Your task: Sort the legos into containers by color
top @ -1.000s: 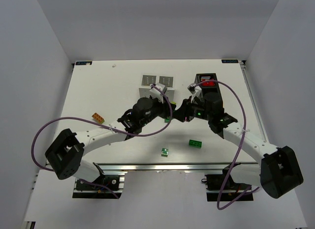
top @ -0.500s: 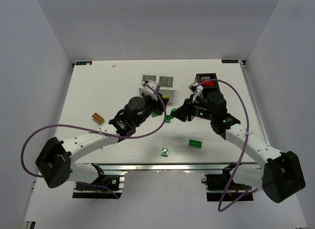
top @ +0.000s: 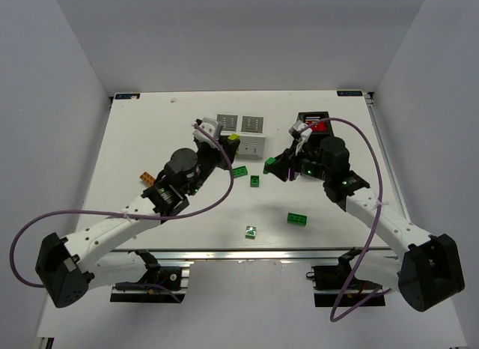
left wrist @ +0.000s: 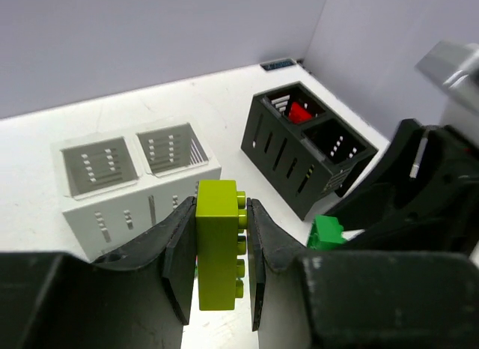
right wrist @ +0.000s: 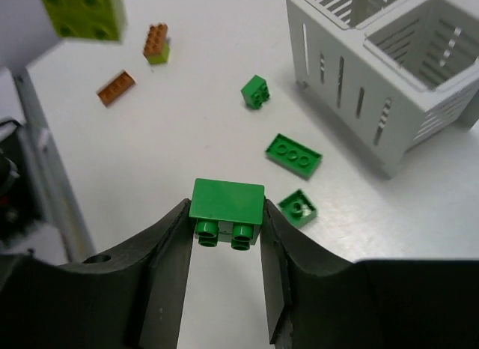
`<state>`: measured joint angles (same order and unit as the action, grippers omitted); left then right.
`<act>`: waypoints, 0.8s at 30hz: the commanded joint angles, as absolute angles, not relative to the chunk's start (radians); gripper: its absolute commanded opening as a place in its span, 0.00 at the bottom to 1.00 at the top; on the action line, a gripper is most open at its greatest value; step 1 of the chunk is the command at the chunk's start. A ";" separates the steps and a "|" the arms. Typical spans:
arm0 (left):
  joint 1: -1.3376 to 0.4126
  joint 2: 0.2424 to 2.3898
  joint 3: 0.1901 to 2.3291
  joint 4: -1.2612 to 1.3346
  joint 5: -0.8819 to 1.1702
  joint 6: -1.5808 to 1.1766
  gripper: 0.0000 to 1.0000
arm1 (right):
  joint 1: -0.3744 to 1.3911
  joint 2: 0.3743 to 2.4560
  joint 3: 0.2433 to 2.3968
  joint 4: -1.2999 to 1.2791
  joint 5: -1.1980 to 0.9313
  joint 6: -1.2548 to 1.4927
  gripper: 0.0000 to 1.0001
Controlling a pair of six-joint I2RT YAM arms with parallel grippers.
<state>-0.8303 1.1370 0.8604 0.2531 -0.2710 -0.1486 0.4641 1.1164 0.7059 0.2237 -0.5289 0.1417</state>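
Both end effectors (left wrist: 218,222) (right wrist: 226,228) pinching, yellow-green lego (left wrist: 217,255), green lego (right wrist: 227,203)

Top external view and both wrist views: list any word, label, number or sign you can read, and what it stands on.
Print on the far-left blue tag: too small to read.
Print on the far-right blue tag: too small to read.
White mark on the small green brick: illegible.
Nothing else carries text.

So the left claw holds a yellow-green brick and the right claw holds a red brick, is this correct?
Not quite. The right claw holds a green brick, not red; the right wrist view shows it. The left claw does hold a yellow-green brick.
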 commanded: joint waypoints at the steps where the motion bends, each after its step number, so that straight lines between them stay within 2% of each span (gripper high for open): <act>1: -0.830 1.019 0.874 0.219 -0.287 -0.104 0.00 | 0.460 1.178 0.820 0.223 -0.583 -0.122 0.00; 5: -0.830 0.940 0.856 0.218 -0.307 -0.072 0.00 | 0.459 1.375 1.070 0.132 -0.615 -0.210 0.00; 10: -0.825 0.890 0.845 0.216 -0.321 -0.055 0.00 | 0.460 1.528 1.188 0.216 -0.601 -0.199 0.00; 16: -0.822 0.891 0.842 0.218 -0.321 -0.048 0.00 | 0.460 1.735 1.379 0.146 -0.560 -0.216 0.00; 24: -0.799 0.890 0.841 0.224 -0.307 -0.061 0.00 | 0.459 1.865 1.492 0.137 -0.410 -0.224 0.00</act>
